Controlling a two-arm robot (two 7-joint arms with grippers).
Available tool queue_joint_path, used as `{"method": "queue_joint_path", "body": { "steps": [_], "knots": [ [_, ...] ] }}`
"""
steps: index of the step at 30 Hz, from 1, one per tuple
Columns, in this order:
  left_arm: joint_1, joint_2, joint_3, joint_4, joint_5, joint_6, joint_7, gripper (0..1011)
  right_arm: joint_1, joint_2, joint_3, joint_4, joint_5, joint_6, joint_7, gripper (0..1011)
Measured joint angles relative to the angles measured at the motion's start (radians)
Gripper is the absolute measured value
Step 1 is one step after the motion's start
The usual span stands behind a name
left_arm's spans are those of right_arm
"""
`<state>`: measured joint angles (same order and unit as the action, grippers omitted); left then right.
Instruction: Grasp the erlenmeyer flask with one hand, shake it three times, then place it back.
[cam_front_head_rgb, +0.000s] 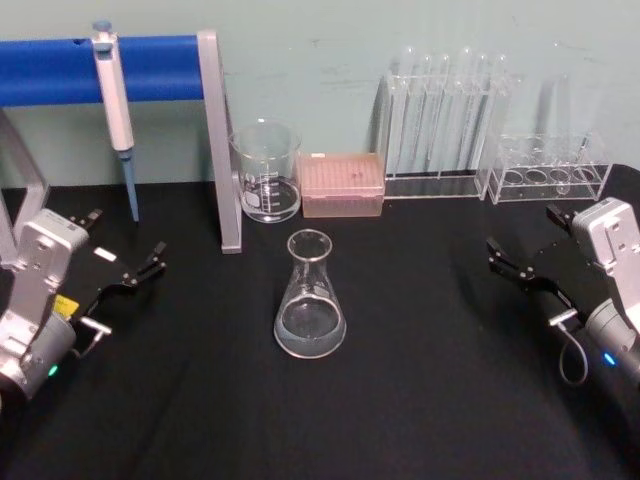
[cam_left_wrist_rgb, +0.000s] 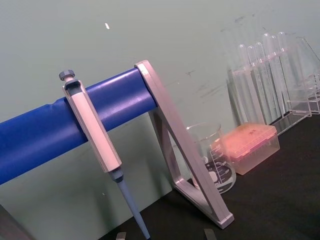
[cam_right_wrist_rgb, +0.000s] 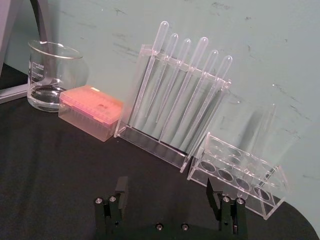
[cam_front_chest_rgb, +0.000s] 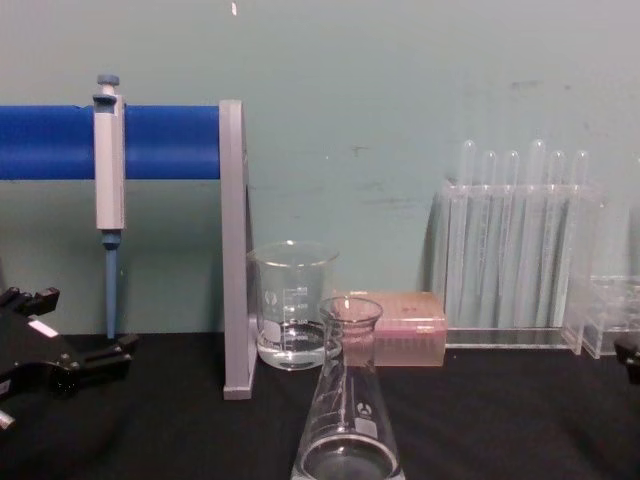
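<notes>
The erlenmeyer flask (cam_front_head_rgb: 310, 300) (cam_front_chest_rgb: 348, 425) stands upright on the black table, near the middle, with a little clear liquid at its base. My left gripper (cam_front_head_rgb: 122, 245) (cam_front_chest_rgb: 70, 330) rests open at the table's left side, well apart from the flask. Its fingertips (cam_left_wrist_rgb: 120, 235) just show in the left wrist view. My right gripper (cam_front_head_rgb: 526, 236) (cam_right_wrist_rgb: 167, 191) sits open at the right side, also far from the flask, with nothing between its fingers. Neither hand touches the flask.
Behind the flask stand a glass beaker (cam_front_head_rgb: 266, 172), a pink tip box (cam_front_head_rgb: 342, 185), a clear rack of test tubes and a low tube rack (cam_front_head_rgb: 550, 172). A pipette (cam_front_head_rgb: 116, 100) hangs from a blue bar on a grey stand (cam_front_head_rgb: 222, 140) at back left.
</notes>
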<state>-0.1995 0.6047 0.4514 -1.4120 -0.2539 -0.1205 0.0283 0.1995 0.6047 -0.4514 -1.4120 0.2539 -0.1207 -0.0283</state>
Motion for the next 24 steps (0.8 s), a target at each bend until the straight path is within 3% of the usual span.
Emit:
{"method": "queue_joint_path", "body": {
  "steps": [24],
  "knots": [
    [0.000, 0.000, 0.000, 0.000, 0.000, 0.000, 0.000, 1001, 0.000, 0.000, 0.000, 0.000, 0.000, 0.000, 0.000, 1000]
  ]
}}
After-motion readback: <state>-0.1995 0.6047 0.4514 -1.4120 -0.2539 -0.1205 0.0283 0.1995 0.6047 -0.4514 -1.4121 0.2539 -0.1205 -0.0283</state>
